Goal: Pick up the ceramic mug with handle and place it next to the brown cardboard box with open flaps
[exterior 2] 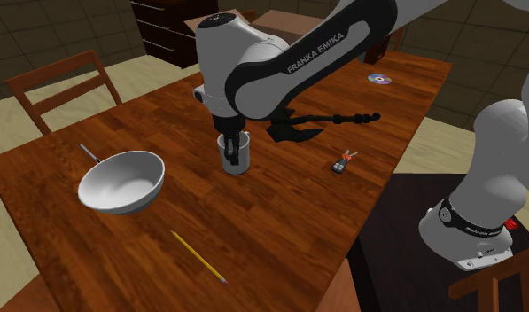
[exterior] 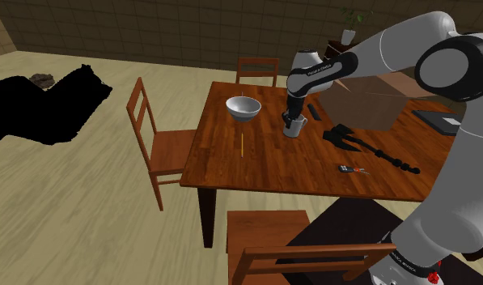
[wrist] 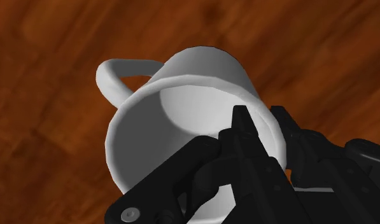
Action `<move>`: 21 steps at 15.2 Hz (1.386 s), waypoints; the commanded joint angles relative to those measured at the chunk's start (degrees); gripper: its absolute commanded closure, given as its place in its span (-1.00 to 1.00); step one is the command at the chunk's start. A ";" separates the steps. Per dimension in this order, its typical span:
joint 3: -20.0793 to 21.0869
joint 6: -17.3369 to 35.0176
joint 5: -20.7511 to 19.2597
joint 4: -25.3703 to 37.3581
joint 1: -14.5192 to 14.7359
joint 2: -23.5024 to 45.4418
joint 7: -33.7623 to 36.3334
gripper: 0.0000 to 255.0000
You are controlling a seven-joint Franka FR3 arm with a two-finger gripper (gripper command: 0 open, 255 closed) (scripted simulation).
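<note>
Shoulder view: the grasping step, with the mug [exterior: 294, 127] gripped at its rim and not yet lifted off the table [exterior: 264, 174].

From that view's left come the bowl [exterior: 243, 107] and the pencil [exterior: 242, 145], then the mug standing upright near the table's middle, with the cardboard box [exterior: 377, 105] further right. In the wrist view the gripper [wrist: 261, 119] straddles the mug's wall on the side away from the handle, one finger inside and one outside, drawn nearly together and seemingly pinching it. The next move is likely a straight lift, then a carry rightward to a bare spot beside the box.
</note>
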 commanded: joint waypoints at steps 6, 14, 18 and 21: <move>0.00 0.01 0.00 0.00 0.00 0.01 -0.01 1.00; -0.11 -4.75 -0.32 2.31 0.13 -2.45 0.00 1.00; -0.15 -7.52 -0.46 3.92 0.19 -3.63 -0.03 1.00; -0.17 -9.62 -0.55 5.26 0.22 -4.40 -0.06 1.00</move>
